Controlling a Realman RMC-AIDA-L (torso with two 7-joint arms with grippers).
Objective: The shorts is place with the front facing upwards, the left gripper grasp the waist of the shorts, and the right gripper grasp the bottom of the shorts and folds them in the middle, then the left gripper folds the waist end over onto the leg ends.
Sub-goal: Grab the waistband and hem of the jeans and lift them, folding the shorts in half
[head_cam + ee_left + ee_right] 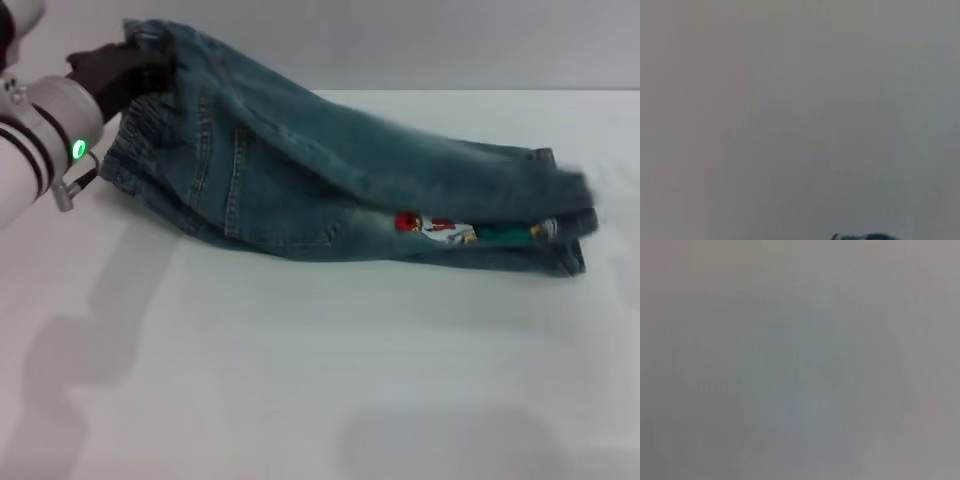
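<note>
Shorts (330, 190): denim, folded lengthwise on table (300, 380).
L gripper (135, 70): at shorts' waist end, opening, letting go of waistband.
R gripper: out of view.

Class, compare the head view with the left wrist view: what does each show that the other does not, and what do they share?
Only the head view shows the left end effector at the raised waist end of the denim shorts, the leg ends, and the white table. Only the left wrist view shows a plain grey blank field. Both share a bit of blue denim, which in the left wrist view is just a sliver.
</note>
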